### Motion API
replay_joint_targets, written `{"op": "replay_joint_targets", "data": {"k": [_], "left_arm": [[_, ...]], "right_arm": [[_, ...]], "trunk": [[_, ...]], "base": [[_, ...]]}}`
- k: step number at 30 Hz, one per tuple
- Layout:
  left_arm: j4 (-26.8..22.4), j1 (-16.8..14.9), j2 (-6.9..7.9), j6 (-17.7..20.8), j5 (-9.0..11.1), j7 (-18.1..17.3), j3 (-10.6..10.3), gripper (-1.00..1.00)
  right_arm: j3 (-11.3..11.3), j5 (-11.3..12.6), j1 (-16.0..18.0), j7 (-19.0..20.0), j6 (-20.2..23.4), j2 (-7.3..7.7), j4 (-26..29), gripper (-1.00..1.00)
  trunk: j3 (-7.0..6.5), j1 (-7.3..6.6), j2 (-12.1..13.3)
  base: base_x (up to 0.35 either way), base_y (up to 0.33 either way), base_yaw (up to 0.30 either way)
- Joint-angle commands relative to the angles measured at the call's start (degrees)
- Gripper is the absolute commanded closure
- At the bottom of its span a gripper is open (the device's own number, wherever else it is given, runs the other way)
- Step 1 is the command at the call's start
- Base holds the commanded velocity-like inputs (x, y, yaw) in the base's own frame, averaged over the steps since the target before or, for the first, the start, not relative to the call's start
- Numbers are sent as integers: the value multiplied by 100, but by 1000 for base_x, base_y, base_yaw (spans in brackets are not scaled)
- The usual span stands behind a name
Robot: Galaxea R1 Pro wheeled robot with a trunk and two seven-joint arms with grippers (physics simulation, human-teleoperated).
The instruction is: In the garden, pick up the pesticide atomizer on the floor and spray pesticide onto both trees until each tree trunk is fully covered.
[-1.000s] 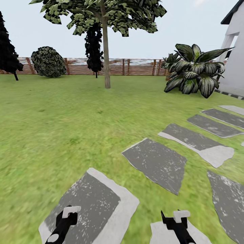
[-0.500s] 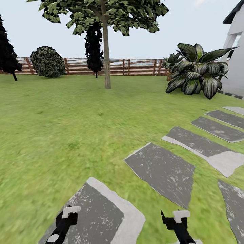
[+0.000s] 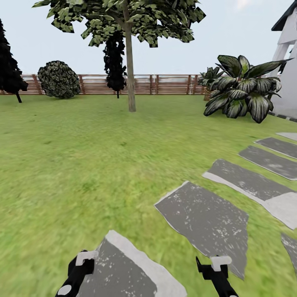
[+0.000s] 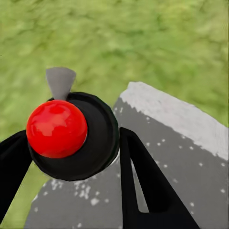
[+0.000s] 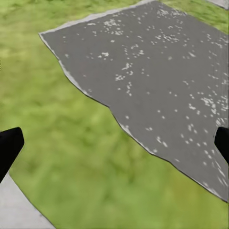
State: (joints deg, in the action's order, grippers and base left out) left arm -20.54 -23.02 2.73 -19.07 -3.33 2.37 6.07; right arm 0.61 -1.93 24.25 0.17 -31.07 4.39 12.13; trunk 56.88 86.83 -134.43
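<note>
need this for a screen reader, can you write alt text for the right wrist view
A dark grey, white-flecked paving stone with a pale edge lies across green lawn, seen from above. The two black fingertips of the right gripper sit far apart with nothing between them.

Spread across a wide green lawn (image 3: 82, 165): flat grey stone paving slabs, the nearest (image 3: 123, 272) lowest, the next (image 3: 206, 222) beyond it to the right, further ones (image 3: 247, 181) trailing away rightward. Far ahead, on the grass, a leafy tree with a pale grey-tan trunk (image 3: 131, 82). Behind it, a brown horizontal-slat wooden fence (image 3: 165, 84). Before the fence at left, a round dark bush (image 3: 59, 79); at right, a broad-leaved dark plant (image 3: 241, 88), beside a white house wall (image 3: 288, 62).
</note>
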Motion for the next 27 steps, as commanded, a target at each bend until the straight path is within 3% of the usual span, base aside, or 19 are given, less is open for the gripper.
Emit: {"op": "replay_joint_targets", "data": {"k": [1, 27], "left_arm": [[1, -1, 0, 0, -1, 0, -1, 100], [-3, -1, 0, 0, -1, 0, -1, 100]], "right_arm": [[0, 0, 0, 0, 2, 0, 0, -100], [0, 0, 0, 1, 4, 0, 0, -100]], "trunk": [[0, 1, 1], [0, 1, 1]], "base": [[330, 89, 0], [330, 89, 0]]}}
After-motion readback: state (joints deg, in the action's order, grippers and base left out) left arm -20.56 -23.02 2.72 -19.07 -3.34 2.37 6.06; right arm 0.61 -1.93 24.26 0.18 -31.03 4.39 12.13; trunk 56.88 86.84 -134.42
